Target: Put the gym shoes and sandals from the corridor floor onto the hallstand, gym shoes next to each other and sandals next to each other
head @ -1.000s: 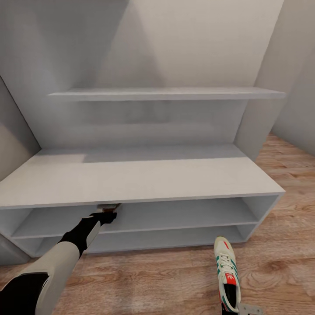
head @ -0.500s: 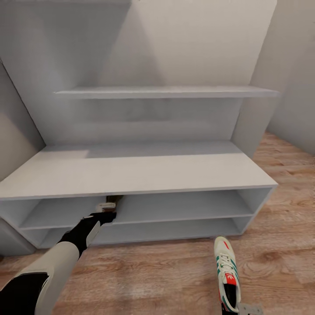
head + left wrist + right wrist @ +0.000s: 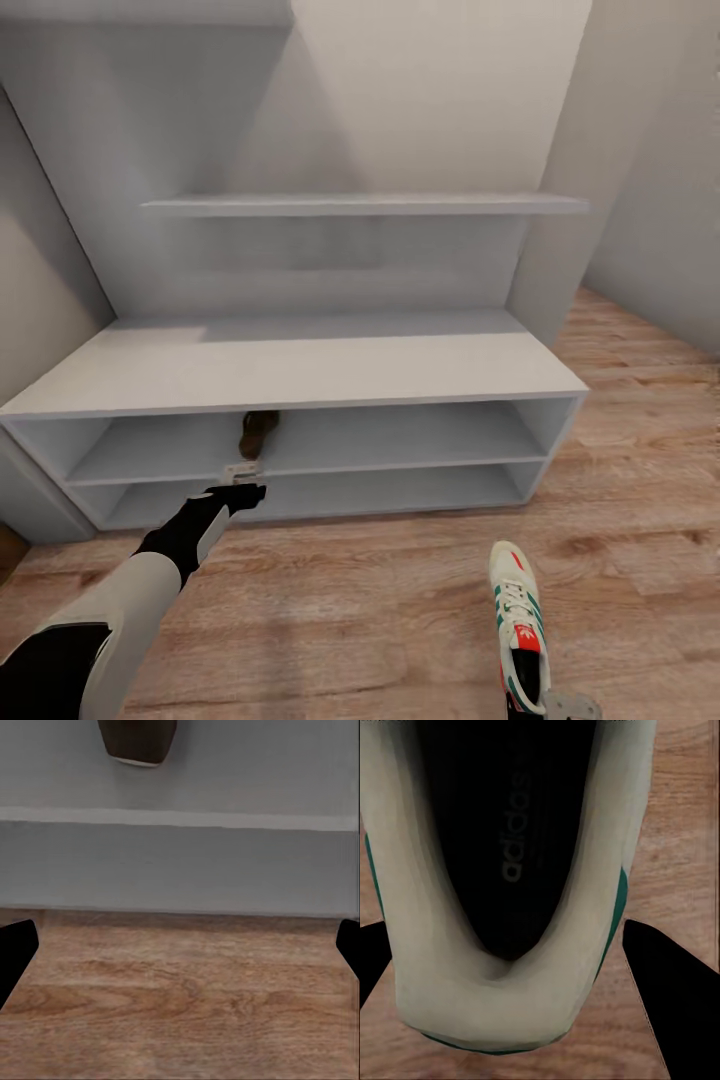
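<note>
A brown sandal [image 3: 259,433] lies in the upper slot of the pale grey hallstand [image 3: 300,365], its end showing in the left wrist view [image 3: 139,739]. My left gripper [image 3: 242,482] hovers just in front of that slot's lip, open and empty [image 3: 180,952], apart from the sandal. One white gym shoe [image 3: 518,620] with green stripes and a red tongue patch hangs over the corridor floor [image 3: 380,600] at the lower right. My right gripper [image 3: 535,706] is shut on its heel [image 3: 510,870], one finger on each side. The other gym shoe and the other sandal are out of view.
A long wall shelf [image 3: 360,205] runs above the bench top. The lower slot [image 3: 330,495] sits under the sandal's slot. Grey walls close in on the left and right. Wood floor stretches between me and the hallstand.
The whole view has backed away from the hallstand. My left gripper has come out of the upper slot and let go of the sandal, which stays inside. The gym shoe travels with my right gripper.
</note>
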Robot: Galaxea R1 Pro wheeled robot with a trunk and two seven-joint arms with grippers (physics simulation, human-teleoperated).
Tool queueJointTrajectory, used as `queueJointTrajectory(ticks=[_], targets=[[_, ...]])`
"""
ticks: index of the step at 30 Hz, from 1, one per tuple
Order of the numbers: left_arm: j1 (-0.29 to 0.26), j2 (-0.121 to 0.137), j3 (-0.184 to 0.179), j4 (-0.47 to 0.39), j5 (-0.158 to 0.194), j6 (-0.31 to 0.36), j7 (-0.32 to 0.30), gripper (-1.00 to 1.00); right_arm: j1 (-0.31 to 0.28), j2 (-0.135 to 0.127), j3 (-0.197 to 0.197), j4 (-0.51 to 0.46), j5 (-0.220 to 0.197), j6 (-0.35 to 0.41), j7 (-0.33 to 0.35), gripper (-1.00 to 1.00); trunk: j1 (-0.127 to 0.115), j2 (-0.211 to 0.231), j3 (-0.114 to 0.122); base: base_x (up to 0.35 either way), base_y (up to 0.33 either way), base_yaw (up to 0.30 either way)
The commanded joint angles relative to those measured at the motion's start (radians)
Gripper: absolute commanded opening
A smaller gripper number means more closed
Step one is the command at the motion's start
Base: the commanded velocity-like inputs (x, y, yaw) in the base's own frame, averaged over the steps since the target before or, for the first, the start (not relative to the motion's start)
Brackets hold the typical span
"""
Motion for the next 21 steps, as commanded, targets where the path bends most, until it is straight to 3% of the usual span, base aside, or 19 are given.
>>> queueJointTrajectory(ticks=[1, 11, 21], targets=[[0.0, 0.0, 0.002, -0.002, 0.006, 0.006, 0.002, 1.0, -0.001, 0.0, -0.004, 0.001, 0.001, -0.003, 0.001, -1.0, -0.001, 0.0, -0.001, -0.296, -0.155, 0.0], [0.0, 0.0, 0.002, -0.002, 0.007, 0.006, 0.003, 1.0, -0.001, 0.0, -0.003, 0.001, 0.001, -0.004, 0.001, -1.0, -0.001, 0.0, -0.001, -0.227, -0.204, 0.0], [0.005, 0.0, 0.001, -0.002, 0.007, 0.003, 0.003, 1.0, -0.001, 0.0, -0.003, 0.001, 0.001, -0.003, 0.001, -1.0, -0.001, 0.0, -0.001, -0.053, -0.264, 0.0]])
